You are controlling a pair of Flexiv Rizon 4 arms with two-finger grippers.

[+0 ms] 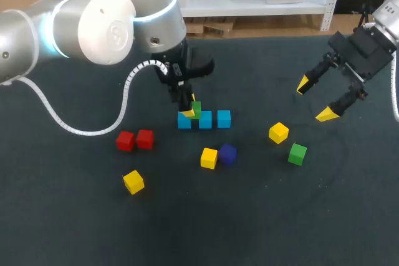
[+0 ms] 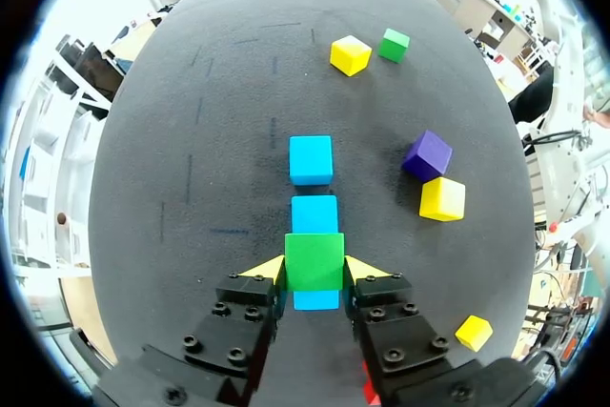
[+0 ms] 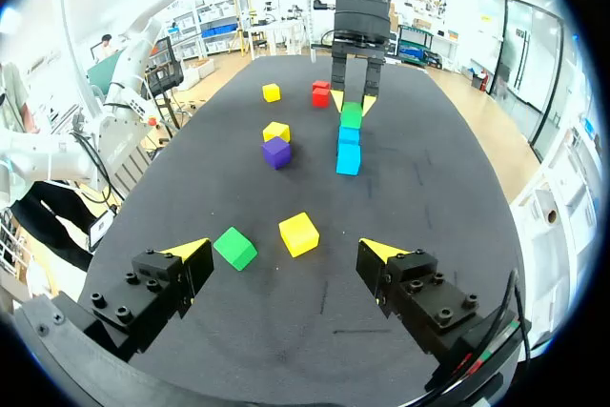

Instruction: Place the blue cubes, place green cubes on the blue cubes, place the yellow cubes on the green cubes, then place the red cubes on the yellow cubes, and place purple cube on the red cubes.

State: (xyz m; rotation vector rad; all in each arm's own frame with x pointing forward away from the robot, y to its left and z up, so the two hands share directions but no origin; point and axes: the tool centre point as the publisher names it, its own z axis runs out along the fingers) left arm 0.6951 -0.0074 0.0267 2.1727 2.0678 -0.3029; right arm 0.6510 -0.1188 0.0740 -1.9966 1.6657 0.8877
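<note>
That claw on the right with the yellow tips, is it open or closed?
Open. The right gripper hovers above the table with its two yellow tips spread wide apart, and nothing sits between them or touches either finger.

Right gripper [image 3: 284, 249]: fingers spread wide, touching nothing. The near yellow cube [image 3: 298, 234] lies on the dark table [image 3: 448, 197] just ahead. The near green cube [image 3: 234, 247] lies tilted just beside one fingertip, apart from the near yellow cube.

Mid-table: the purple cube [image 3: 276, 152] touches a second yellow cube [image 3: 276, 131] on its far side. Beside them, three blue cubes [image 3: 349, 148] form a row running away from the gripper.

Far end of the row: the left gripper [image 3: 353, 102] points straight down, one finger on each side of the far green cube [image 3: 352, 115]. Beyond it lie two red cubes [image 3: 321, 93] and a third yellow cube [image 3: 272, 92].
</note>
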